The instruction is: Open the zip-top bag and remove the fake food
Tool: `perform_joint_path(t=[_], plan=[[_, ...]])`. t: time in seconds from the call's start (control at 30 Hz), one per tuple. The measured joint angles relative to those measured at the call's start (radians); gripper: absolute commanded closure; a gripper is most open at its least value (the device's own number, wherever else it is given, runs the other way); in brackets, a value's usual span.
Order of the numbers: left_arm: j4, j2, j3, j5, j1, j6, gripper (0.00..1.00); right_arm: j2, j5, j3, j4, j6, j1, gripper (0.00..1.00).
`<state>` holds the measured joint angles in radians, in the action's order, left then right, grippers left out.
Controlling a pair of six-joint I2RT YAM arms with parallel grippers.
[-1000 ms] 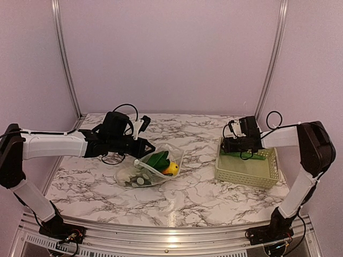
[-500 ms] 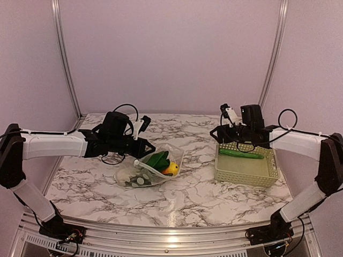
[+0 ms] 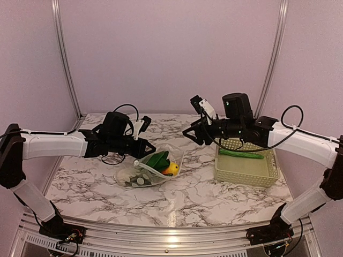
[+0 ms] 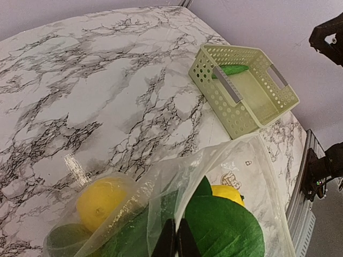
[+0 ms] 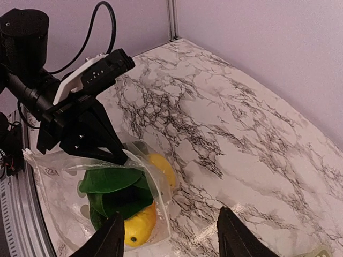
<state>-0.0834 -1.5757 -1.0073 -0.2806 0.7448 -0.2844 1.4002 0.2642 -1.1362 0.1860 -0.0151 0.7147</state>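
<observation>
The zip-top bag (image 3: 140, 175), clear with white dots, lies at the table's middle left with its mouth lifted. My left gripper (image 3: 147, 150) is shut on the bag's upper edge, shown as thin film between its tips in the left wrist view (image 4: 175, 238). The fake food inside is a green leafy piece (image 3: 158, 159) and two yellow pieces (image 3: 172, 169). The right wrist view shows the leaf (image 5: 110, 181) and two yellow pieces (image 5: 140, 227). My right gripper (image 3: 188, 134) is open and empty, in the air right of the bag.
A pale yellow-green lattice basket (image 3: 244, 174) stands at the right with a long green piece (image 3: 241, 153) lying in it. It also shows in the left wrist view (image 4: 214, 80). Metal frame posts stand at the back corners.
My right gripper has left the long green piece in the basket, risen, and swung left toward the bag. My left arm and the bag have not moved.
</observation>
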Motion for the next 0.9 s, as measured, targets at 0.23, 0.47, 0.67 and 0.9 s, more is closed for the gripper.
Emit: perform_joint_path(t=[0.23,0.47,0.67,0.9], plan=[[0.000,0.000,0.000,0.000,0.000,0.000,1.00,0.085,0.019,-0.074,0.092,-0.060,0.120,0.56],[0.000,0.000,0.000,0.000,0.003,0.000,1.00,0.169,0.062,-0.074,0.152,-0.057,0.166,0.63],[0.000,0.000,0.000,0.000,0.004,0.000,1.00,0.222,0.095,-0.107,0.203,-0.048,0.192,0.69],[0.000,0.000,0.000,0.000,0.004,0.000,1.00,0.290,0.102,-0.161,0.270,-0.044,0.204,0.71]])
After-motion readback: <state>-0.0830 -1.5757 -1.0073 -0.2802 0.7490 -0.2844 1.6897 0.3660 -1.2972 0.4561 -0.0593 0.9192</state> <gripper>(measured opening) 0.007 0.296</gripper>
